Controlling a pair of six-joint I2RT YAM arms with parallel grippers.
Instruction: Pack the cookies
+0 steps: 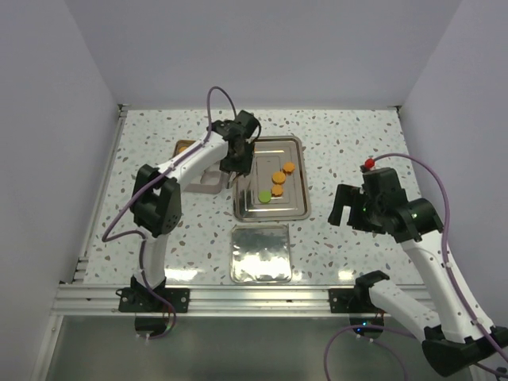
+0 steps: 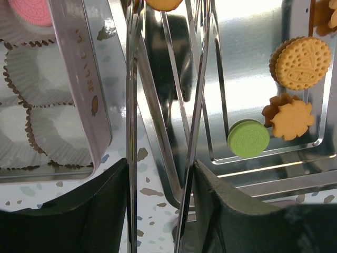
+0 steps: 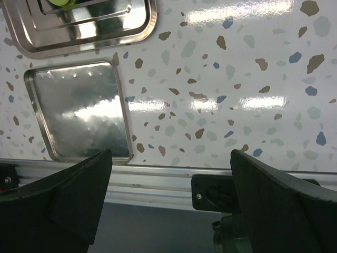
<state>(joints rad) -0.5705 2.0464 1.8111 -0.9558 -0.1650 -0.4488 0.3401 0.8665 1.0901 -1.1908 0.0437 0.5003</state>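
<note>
My left gripper [image 1: 236,157] is shut on a pair of metal tongs [image 2: 131,105] and hovers over the left edge of the steel tray [image 1: 298,208]. In the left wrist view the gripper [image 2: 160,176] squeezes the tong arms, and the tong tips hold nothing. On the tray lie four orange cookies [image 1: 278,178] and a green cookie [image 1: 264,196]. The wrist view shows the green one [image 2: 248,138], a round orange one [image 2: 302,63] and a flower-shaped one [image 2: 291,118]. A pink cookie [image 2: 32,10] sits in the box [image 2: 79,79]. My right gripper [image 1: 343,214] is open and empty.
The box of white paper cups [image 2: 37,79] stands left of the tray, mostly hidden under my left arm in the top view. A flat metal lid [image 1: 260,254] lies near the front edge, also seen in the right wrist view [image 3: 79,110]. White walls enclose the table.
</note>
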